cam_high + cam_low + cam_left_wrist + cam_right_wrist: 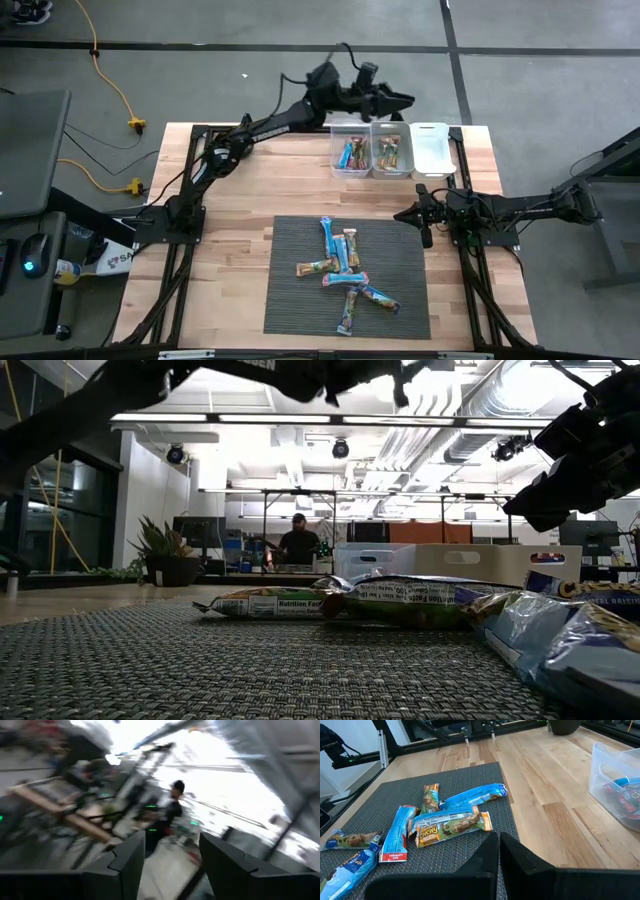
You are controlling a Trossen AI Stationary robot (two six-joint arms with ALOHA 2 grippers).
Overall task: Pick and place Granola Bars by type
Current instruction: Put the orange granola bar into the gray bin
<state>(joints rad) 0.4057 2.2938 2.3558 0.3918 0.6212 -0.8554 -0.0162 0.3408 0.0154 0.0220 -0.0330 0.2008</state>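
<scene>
On the dark mat (290, 300) granola bars (345, 272) lie pointing every way; left tool (398, 100) released, right tool (408, 213) clenched empty.

Blue and tan wrapped Granola Bars (343, 270) lie flat, scattered and partly overlapping.

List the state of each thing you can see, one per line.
Left hand: open, empty, raised over the far bins.
Right hand: shut, empty, by the mat's right edge.
Left bin: holds blue and reddish-brown bars.
Middle bin: holds brownish bars.
Right bin: empty.
Loose bars: lying flat on the mat, some overlapping.
</scene>
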